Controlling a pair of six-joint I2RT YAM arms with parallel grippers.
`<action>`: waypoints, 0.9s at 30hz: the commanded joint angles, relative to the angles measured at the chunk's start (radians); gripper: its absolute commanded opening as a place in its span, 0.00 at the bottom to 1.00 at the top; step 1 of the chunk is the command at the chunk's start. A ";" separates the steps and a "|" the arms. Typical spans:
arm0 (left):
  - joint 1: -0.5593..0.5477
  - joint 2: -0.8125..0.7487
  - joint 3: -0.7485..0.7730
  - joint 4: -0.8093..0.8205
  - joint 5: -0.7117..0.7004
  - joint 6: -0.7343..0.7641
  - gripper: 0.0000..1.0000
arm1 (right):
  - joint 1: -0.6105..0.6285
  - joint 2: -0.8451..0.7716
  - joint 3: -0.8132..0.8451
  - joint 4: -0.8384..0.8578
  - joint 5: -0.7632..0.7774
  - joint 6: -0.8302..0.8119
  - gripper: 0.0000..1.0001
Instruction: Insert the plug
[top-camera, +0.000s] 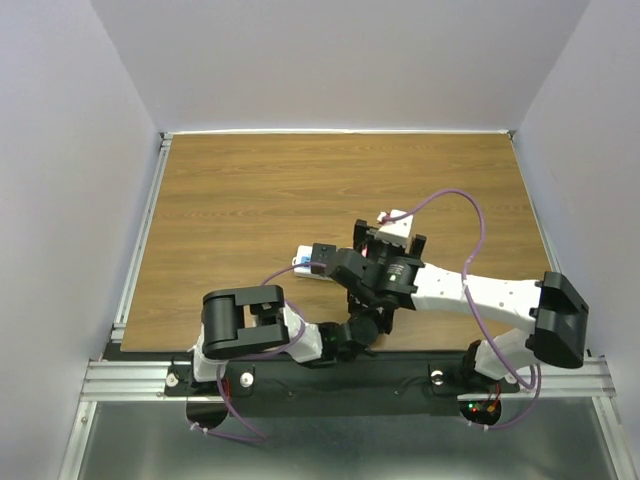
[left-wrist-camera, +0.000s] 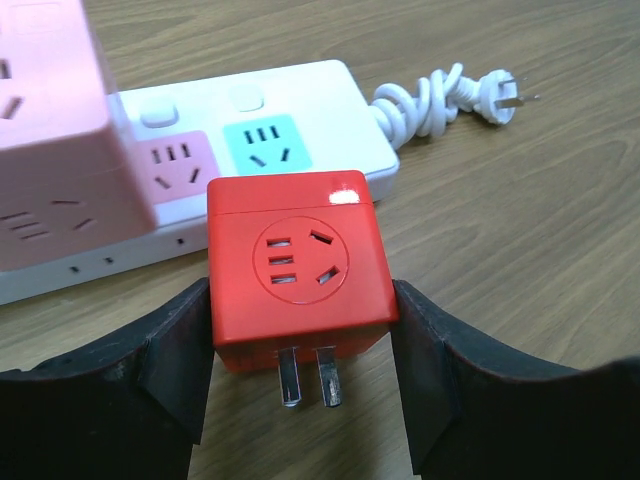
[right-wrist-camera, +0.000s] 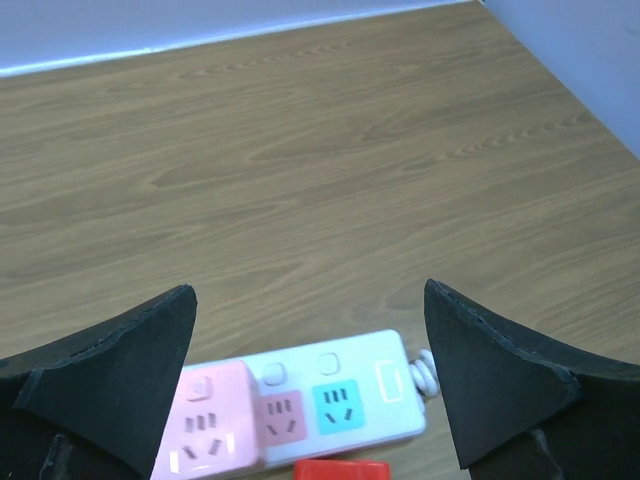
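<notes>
Left gripper (left-wrist-camera: 300, 332) clamps the red cube plug (left-wrist-camera: 298, 262), prongs bare, just before the white power strip (left-wrist-camera: 335, 95), where a pink cube adapter (left-wrist-camera: 60, 170) sits beside two free sockets; right gripper (right-wrist-camera: 308, 300) hangs spread above.

Brown wood table (top-camera: 300, 180) in the mid. Pale walls (top-camera: 60, 200) at 9, 12 & 3 o'clock. Metal rail (top-camera: 140, 240) at 9, by table edge.

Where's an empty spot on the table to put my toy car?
The far half of the table, up to the back wall, is bare wood; so is the left side. It's crowded near the arms: power strip, coiled cord, red plug.
</notes>
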 joint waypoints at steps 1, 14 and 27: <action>0.014 -0.120 -0.031 0.011 0.038 0.074 0.00 | -0.001 0.063 0.167 0.012 0.277 -0.082 1.00; 0.109 -0.381 -0.053 -0.058 0.269 0.170 0.00 | -0.021 0.284 0.825 0.002 0.056 -0.490 1.00; 0.192 -0.621 -0.128 -0.109 0.557 0.207 0.00 | -0.136 0.074 0.529 0.569 -0.925 -1.143 1.00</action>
